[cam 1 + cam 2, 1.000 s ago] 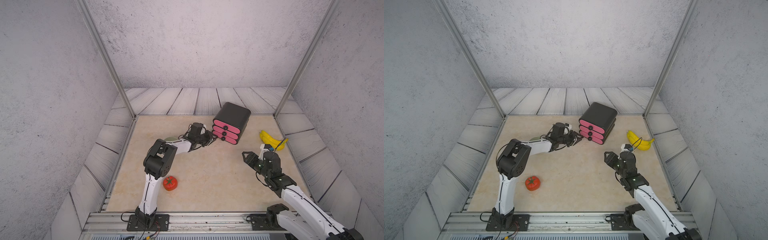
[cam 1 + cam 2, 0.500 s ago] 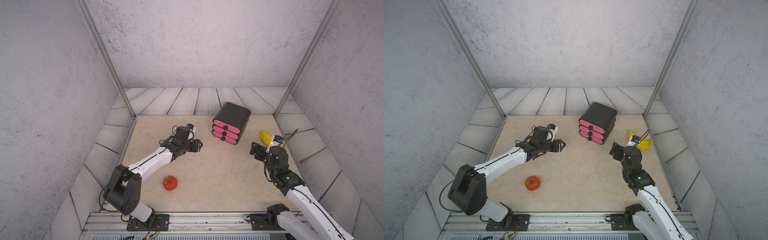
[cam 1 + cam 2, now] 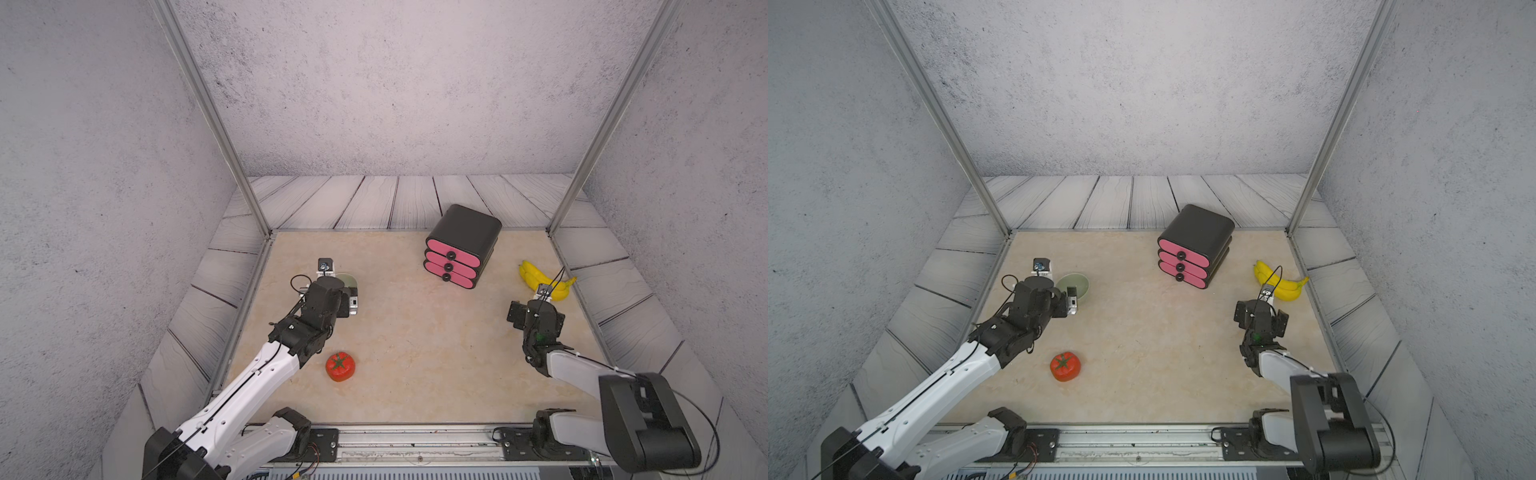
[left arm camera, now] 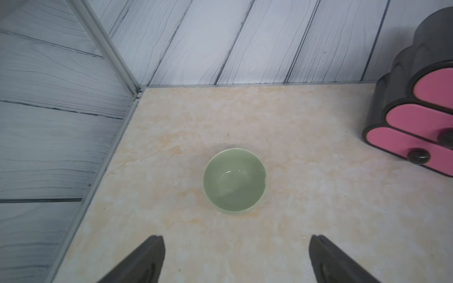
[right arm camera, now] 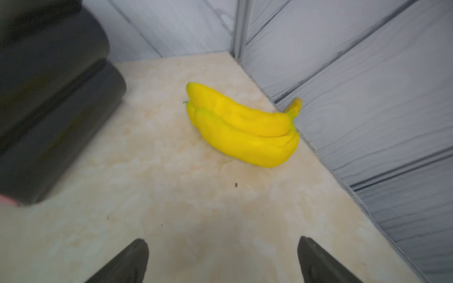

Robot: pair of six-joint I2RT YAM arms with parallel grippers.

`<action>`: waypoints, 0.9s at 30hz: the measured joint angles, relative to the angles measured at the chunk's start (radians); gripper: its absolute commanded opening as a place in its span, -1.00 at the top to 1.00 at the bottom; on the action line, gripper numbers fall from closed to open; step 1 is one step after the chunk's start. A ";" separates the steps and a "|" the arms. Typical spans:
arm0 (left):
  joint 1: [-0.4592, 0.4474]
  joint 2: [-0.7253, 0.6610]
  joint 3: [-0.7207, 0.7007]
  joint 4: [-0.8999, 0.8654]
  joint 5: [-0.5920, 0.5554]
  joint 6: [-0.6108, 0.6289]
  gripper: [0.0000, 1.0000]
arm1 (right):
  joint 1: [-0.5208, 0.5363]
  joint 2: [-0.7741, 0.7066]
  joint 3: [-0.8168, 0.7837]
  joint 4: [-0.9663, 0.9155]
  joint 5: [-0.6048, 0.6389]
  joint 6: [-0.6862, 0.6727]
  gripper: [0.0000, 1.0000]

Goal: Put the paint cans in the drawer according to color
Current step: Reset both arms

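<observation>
No paint cans show in any view. The drawer is a black cabinet at the back of the table, and its three pink fronts sit flush. It also fills an edge of the left wrist view and shows dark and blurred in the right wrist view. My left gripper hangs open and empty just short of a green bowl. My right gripper is open and empty over bare table, in front of the bananas.
The pale green bowl is empty, at the left of the table. A red tomato lies near the left arm. Yellow bananas lie by the right wall. Slanted plank walls border the table.
My left gripper has drawn back from the drawer to the bowl on the left and has opened. My right gripper has opened and shifted right, toward the bananas.
</observation>
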 measured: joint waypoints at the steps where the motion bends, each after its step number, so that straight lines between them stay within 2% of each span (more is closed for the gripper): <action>1: 0.004 -0.019 -0.016 -0.009 -0.015 0.003 -0.97 | -0.010 0.075 0.000 0.076 -0.045 -0.023 -0.90; 3: 0.013 -0.037 -0.034 -0.028 -0.057 0.010 -0.97 | -0.025 0.173 0.018 0.146 -0.124 -0.048 -0.87; 4: 0.016 -0.033 -0.038 -0.031 -0.082 0.017 -0.97 | -0.034 0.178 0.032 0.122 -0.147 -0.056 -0.99; 7: 0.035 0.004 -0.062 -0.003 -0.127 0.060 -0.97 | -0.047 0.182 0.065 0.193 -0.164 -0.068 -0.99; 11: 0.124 0.064 -0.157 0.113 -0.104 0.120 -0.97 | -0.048 0.177 0.098 0.202 -0.164 -0.070 -0.99; 16: 0.279 0.164 -0.299 0.383 0.025 0.189 -0.97 | -0.048 0.178 0.090 0.224 -0.167 -0.071 -0.99; 19: 0.360 0.283 -0.355 0.616 0.119 0.220 -0.97 | -0.048 0.178 0.090 0.222 -0.167 -0.071 -0.99; 24: 0.514 0.520 -0.362 0.970 0.322 0.248 -0.97 | -0.048 0.179 0.089 0.248 -0.167 -0.071 -0.98; 27: 0.562 0.565 -0.360 1.008 0.388 0.251 -0.97 | -0.048 0.179 0.089 0.256 -0.167 -0.071 -0.99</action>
